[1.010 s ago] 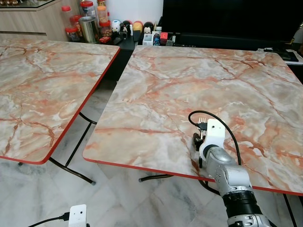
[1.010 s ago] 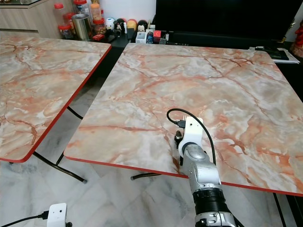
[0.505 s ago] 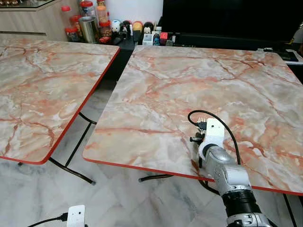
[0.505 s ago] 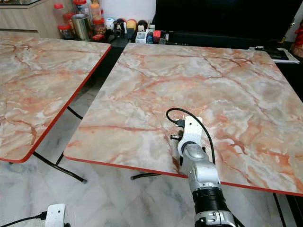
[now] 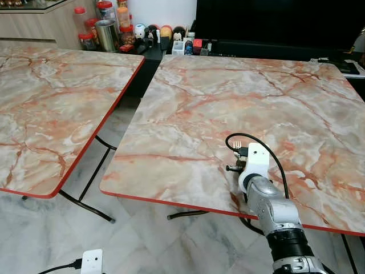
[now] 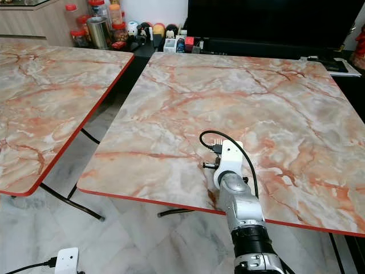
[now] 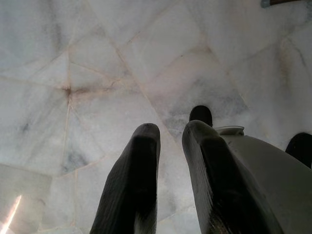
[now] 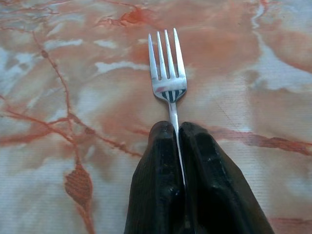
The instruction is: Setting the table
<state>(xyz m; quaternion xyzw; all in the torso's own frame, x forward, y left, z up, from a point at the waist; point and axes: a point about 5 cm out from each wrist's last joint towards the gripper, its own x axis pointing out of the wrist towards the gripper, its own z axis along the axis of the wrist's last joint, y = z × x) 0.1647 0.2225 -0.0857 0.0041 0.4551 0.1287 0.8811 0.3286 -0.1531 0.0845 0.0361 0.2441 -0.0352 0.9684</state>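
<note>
My right gripper (image 8: pixel 176 130) is shut on the handle of a silver fork (image 8: pixel 168 73). The tines point away from me, just above the marble table (image 5: pixel 228 97). In the left eye view the right gripper (image 5: pixel 238 154) sits near the table's front red edge, largely hidden behind its white wrist camera mount. The fork tines (image 5: pixel 237 144) peek out beyond it. My left gripper (image 7: pixel 171 131) hangs idle over the marble floor, its fingers (image 7: pixel 141 146) a little apart with nothing between them.
A second marble table (image 5: pixel 51 108) stands to the left, with a gap of floor and black table legs (image 5: pixel 91 188) between the two. Jars and small figurines (image 5: pixel 114 31) line the back, beside a black TV (image 5: pixel 274 23). Papers (image 5: pixel 348 65) lie at the far right corner.
The right wrist has rolled slightly and eased a little left over the table, the fork still in its grip. The left arm has barely moved.
</note>
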